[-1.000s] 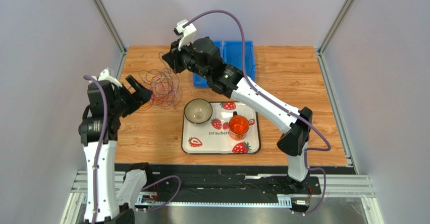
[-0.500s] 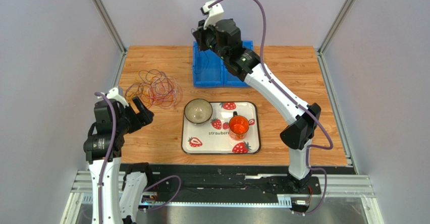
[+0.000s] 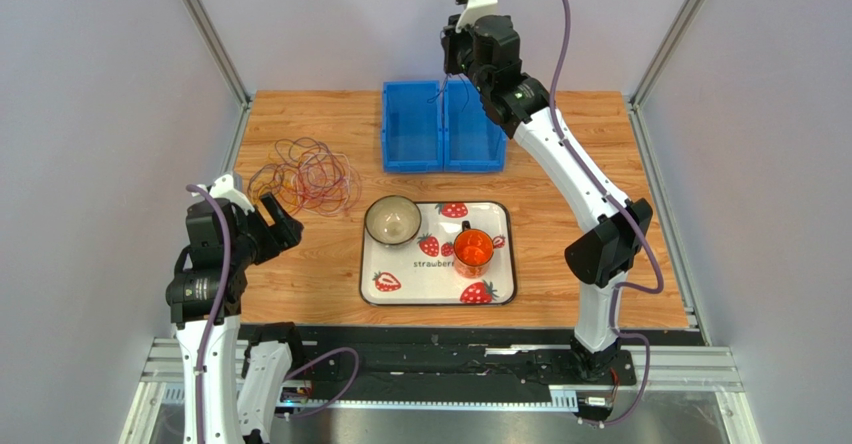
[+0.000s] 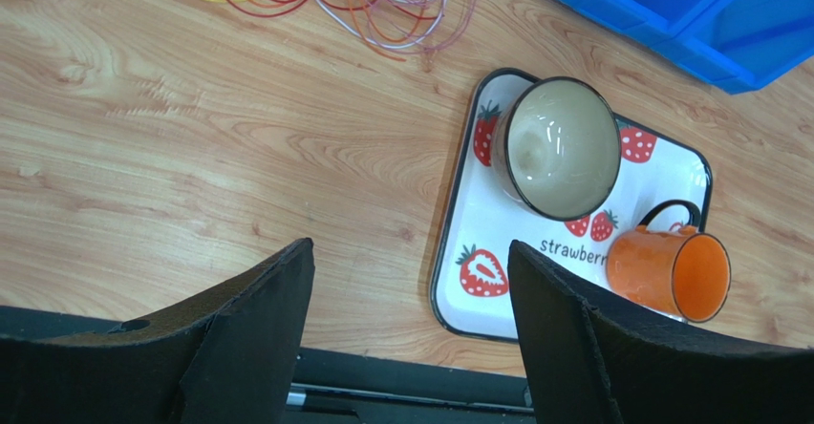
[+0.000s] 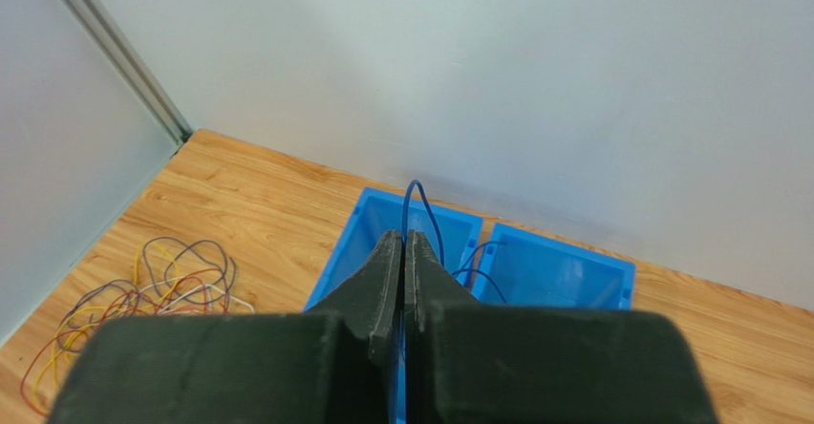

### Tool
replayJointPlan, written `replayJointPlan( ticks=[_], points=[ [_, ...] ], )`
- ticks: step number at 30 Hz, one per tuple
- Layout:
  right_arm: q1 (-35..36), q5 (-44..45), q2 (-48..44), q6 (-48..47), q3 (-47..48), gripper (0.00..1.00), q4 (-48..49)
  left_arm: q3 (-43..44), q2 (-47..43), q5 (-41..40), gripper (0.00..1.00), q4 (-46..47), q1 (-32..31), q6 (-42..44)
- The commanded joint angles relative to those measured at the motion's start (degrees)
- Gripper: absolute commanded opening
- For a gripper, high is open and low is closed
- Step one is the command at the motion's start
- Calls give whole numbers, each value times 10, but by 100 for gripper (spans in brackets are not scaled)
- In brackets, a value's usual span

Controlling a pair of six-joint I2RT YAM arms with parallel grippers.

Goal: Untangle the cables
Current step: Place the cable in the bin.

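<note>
Right end effector point(image 5: 402, 238) shifted right over blue plastic bins point(image 3: 420, 134) at 12 o'clock, clamping seemingly a thin blue wire point(image 5: 420, 204); left end effector point(image 4: 411, 244) agape.

**Top external:** fixed, high behind both arm bases, looking down on the whole table point(image 3: 320, 254).

**Left wrist:** close, tilted down between the left gripper point(image 4: 411, 252)'s parted fingers; tray point(image 4: 674, 180) just beyond the tips.

**Right wrist:** raised, facing forward past the right gripper point(image 5: 402, 243)'s pressed-together fingers, with a blue cable point(image 5: 413, 184) at the tips.

**Shared by all three:** cables point(image 3: 305, 174), blue bins point(image 3: 440, 129).
</note>
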Motion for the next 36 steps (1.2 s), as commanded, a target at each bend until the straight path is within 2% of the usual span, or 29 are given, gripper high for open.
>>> replayJointPlan(
  ticks=[1, 19, 20, 21, 23, 24, 26, 36],
  points=[
    [-18, 11, -13, -17, 21, 0, 7, -3, -3, -13, 82, 18, 1, 3],
    [-83, 2, 53, 11, 0, 0, 9, -3, -3, -35, 80, 15, 1, -7],
    [-87, 2, 55, 12, -2, 5, 9, -3, -3, -35, 80, 14, 1, -7],
    [-88, 1, 61, 15, -2, 28, 8, -3, -2, -35, 80, 14, 1, -6],
    [-93, 2, 67, 26, 4, 57, 0, -3, -2, -36, 80, 14, 1, -7],
    [-95, 2, 74, 33, 13, 76, -12, -3, -2, -36, 80, 14, 1, -7],
    [-101, 2, 80, 55, 20, 84, -26, -3, -2, -36, 80, 14, 1, -8],
    [-105, -8, 63, 98, -2, 84, -48, -3, -3, -34, 80, 14, 1, -7]
  ],
)
